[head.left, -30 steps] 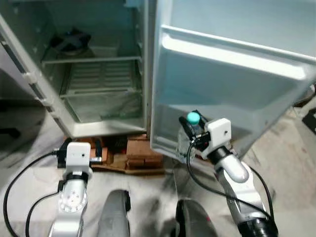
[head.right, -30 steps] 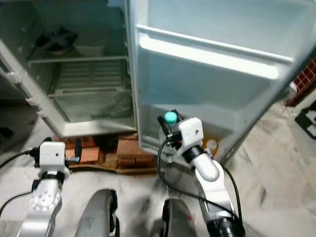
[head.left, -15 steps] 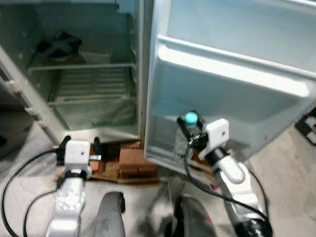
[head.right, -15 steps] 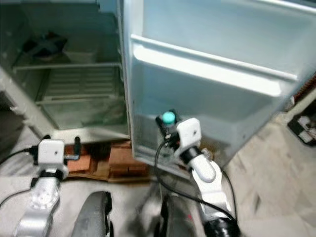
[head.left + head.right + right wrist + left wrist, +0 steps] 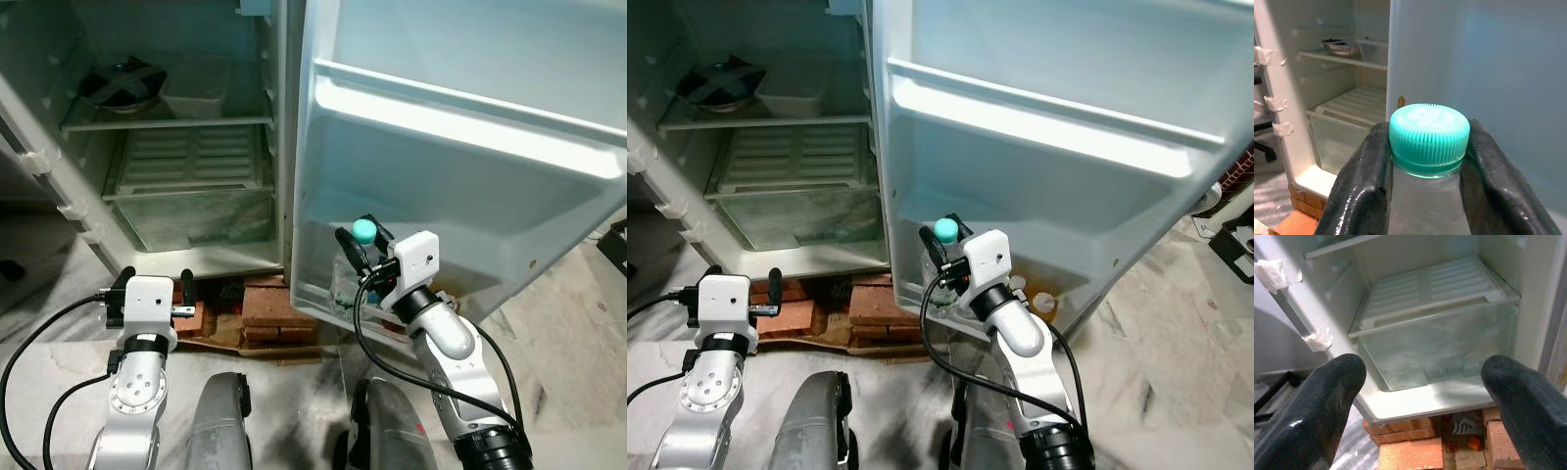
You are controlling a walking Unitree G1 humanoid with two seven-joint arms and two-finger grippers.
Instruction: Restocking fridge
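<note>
The clear bottle (image 5: 350,277) was largely hidden behind the right hand (image 5: 364,255) in the head views, where little more than its teal cap (image 5: 363,230) could be made out against the lowest part of the open fridge door (image 5: 470,186). In the right wrist view the fingers (image 5: 1359,181) were seen pinching the bottle's neck just under the cap. The left hand (image 5: 147,291) was held low before the fridge's bottom, above the bricks (image 5: 265,304), its fingers (image 5: 1327,406) spread wide apart before the glass drawer (image 5: 1440,347). A dark bowl (image 5: 122,86) and a clear tub (image 5: 194,88) sat on the upper shelf.
</note>
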